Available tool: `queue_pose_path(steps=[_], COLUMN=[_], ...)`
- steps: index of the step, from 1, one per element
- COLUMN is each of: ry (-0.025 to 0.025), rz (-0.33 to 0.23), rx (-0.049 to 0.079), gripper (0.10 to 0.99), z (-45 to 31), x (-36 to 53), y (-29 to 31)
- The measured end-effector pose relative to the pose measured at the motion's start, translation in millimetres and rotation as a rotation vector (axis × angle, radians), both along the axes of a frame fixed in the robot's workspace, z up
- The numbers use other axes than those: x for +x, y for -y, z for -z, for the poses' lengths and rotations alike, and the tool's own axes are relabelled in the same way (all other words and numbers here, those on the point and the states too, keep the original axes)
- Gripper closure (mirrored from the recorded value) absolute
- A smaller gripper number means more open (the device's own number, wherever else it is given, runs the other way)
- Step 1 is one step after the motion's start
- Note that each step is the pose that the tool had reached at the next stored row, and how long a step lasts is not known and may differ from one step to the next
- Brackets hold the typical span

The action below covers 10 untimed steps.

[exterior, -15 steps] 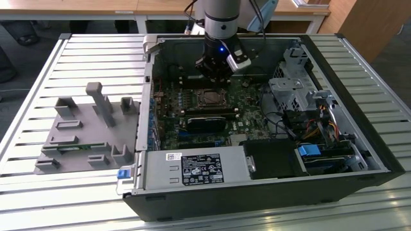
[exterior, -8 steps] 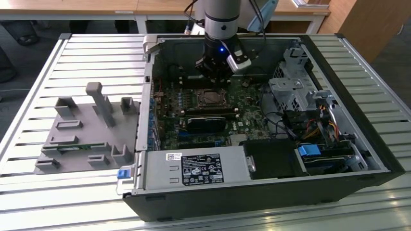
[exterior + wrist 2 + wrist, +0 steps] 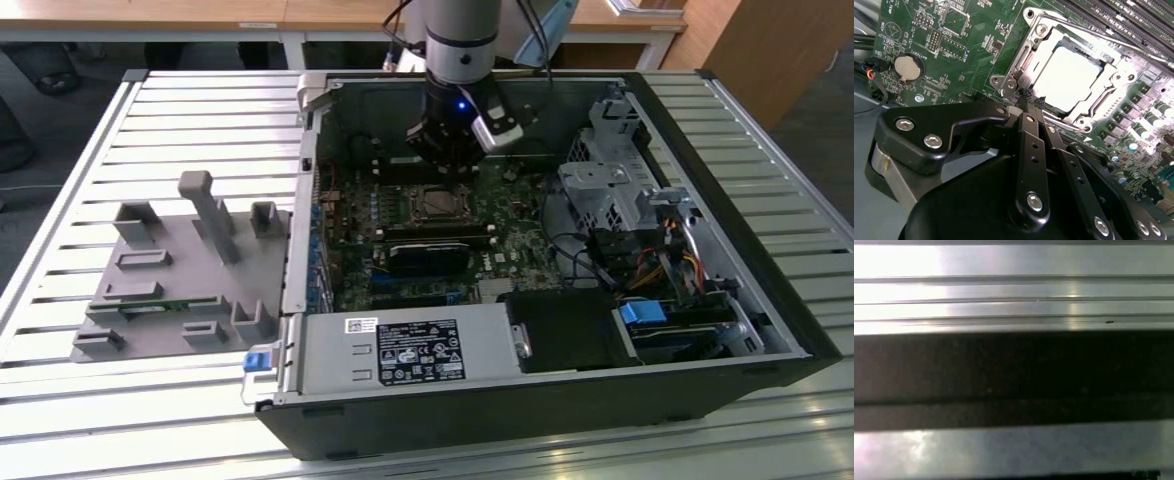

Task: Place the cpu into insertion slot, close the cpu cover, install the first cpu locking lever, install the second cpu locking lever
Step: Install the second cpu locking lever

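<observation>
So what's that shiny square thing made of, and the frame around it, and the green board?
The cpu looks like bare metal: its flat top glares almost white under the light. The cpu cover around it seems to be silvery pressed steel, with bright reflections and screw heads. The green circuit board is probably glossy lacquered fibreglass, dotted with tiny soldered parts. The end effector near the socket looks like matte black metal or plastic.

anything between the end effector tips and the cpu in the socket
In the second wrist view, the end effector sits by the socket's edge. Between it and the cpu lies the metal rim of the cpu cover, closed around the chip.
</observation>
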<state>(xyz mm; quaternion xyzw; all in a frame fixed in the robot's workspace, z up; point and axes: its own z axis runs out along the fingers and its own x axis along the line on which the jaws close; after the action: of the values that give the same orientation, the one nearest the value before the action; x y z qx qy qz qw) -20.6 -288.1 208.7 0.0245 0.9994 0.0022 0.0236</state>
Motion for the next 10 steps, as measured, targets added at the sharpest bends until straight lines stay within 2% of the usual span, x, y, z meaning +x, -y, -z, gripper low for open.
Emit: queue_pose_path(steps=[8, 10], ry=[-0.0001, -0.0001], rz=[0.0, 0.0], rx=[0.0, 0.0], gripper=[0.98, 0.98], z=[-0.3, -3.7], x=[0.0, 0.0], y=[3.4, 3.4])
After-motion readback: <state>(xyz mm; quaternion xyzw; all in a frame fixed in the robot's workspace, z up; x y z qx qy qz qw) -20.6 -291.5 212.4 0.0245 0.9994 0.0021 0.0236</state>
